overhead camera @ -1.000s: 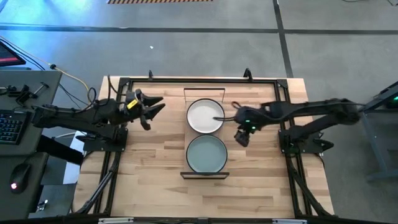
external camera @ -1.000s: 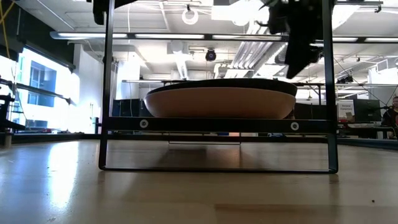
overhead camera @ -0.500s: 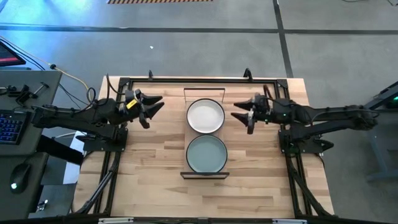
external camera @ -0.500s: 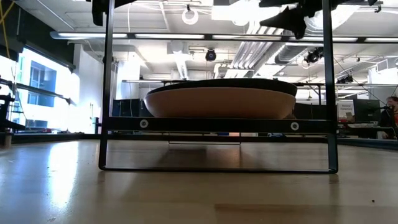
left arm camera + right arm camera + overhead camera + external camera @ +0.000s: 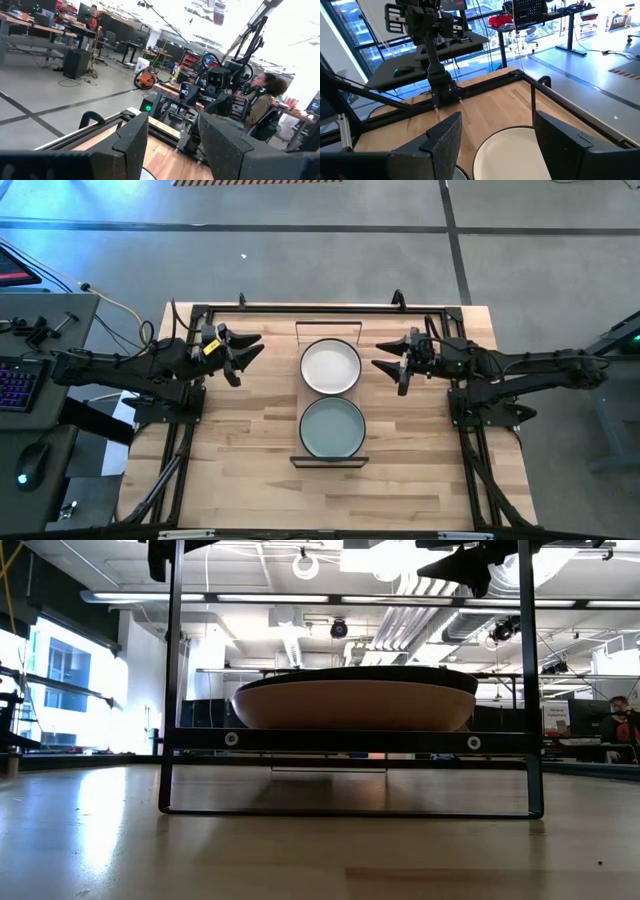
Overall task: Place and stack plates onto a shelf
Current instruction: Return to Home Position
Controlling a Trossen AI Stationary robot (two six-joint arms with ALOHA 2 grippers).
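While a bright workshop with ceiling ducts (image 5: 400, 625) and a grey floor (image 5: 300, 260) spreads all around, the pale wooden desk (image 5: 240, 460) carries the shelf (image 5: 330, 463) at its middle, between the two arms. On the shelf, a cream-white plate (image 5: 331, 366) shows on top at one end and a pale green plate (image 5: 332, 427) just beside it at the other. The left tool (image 5: 258, 347) and right tool (image 5: 378, 355) hover on either side of the cream-white plate, apart from it, each with fingers spread.

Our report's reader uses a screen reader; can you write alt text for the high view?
A shelf on the wooden table holds a cream-white plate and, nearer the front, a pale green plate. Both open, the left gripper and right gripper flank the cream-white plate.
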